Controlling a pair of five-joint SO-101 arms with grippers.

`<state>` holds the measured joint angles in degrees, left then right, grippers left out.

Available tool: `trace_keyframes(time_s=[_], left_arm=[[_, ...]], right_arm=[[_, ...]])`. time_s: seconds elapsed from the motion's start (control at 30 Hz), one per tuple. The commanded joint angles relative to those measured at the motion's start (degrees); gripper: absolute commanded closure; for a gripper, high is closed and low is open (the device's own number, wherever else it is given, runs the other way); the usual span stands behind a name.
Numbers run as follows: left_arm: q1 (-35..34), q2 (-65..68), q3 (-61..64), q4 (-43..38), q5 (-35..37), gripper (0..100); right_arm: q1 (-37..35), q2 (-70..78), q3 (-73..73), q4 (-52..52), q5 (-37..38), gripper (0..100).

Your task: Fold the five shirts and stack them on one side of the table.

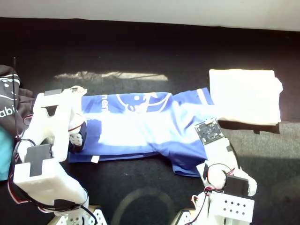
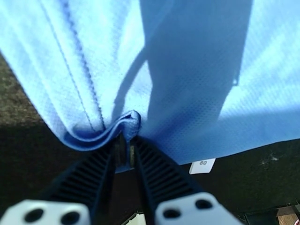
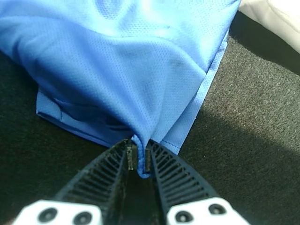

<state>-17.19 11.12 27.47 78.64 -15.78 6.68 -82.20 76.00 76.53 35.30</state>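
Dark table (image 1: 140, 42); left tool (image 2: 125, 150), right tool (image 3: 138, 161) each tight on blue shirt (image 1: 140, 126); folded white shirt (image 1: 243, 96) alongside

1. The blue shirt (image 1: 140, 126) is thin knit cloth with a fine pinhole mesh. It looks smooth and faintly shiny, and its hems are stitched.
2. The white shirt (image 1: 243, 96) is soft, matt cloth.
3. The table (image 1: 140, 47) is covered in black, matt, felt-like fabric with a rough nap.
4. The left gripper (image 2: 127, 145) and right gripper (image 3: 138, 157) have black, ribbed plastic jaws on white matt plastic mounts.
5. The arms (image 1: 44, 180) have smooth white plastic shells.
6. The tag (image 2: 202, 165) is a smooth white label.
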Motion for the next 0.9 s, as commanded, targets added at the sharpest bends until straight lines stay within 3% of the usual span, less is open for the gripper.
trace_keyframes(time_s=[0.0, 0.3, 0.53, 0.77, 0.87], left_arm=[[0.6, -3.7, 5.0, -1.3, -0.3, 99], [0.7, -24.0, 21.7, -7.2, -0.2, 99], [0.7, -24.0, 22.2, -7.6, -0.4, 99], [0.3, -19.9, 22.0, -7.2, -0.5, 83], [0.2, -19.9, 19.7, -6.0, -0.5, 81]], right_arm=[[0.6, -0.3, 0.1, -1.4, 0.3, 99.1], [0.3, -0.2, 0.4, -2.9, 0.1, 99.1], [0.3, -0.2, 0.9, -2.6, 0.2, 98.6], [0.2, -0.3, -2.9, 1.1, 0.1, 77.3], [0.2, -0.2, -7.7, 2.0, -0.2, 76.1]])
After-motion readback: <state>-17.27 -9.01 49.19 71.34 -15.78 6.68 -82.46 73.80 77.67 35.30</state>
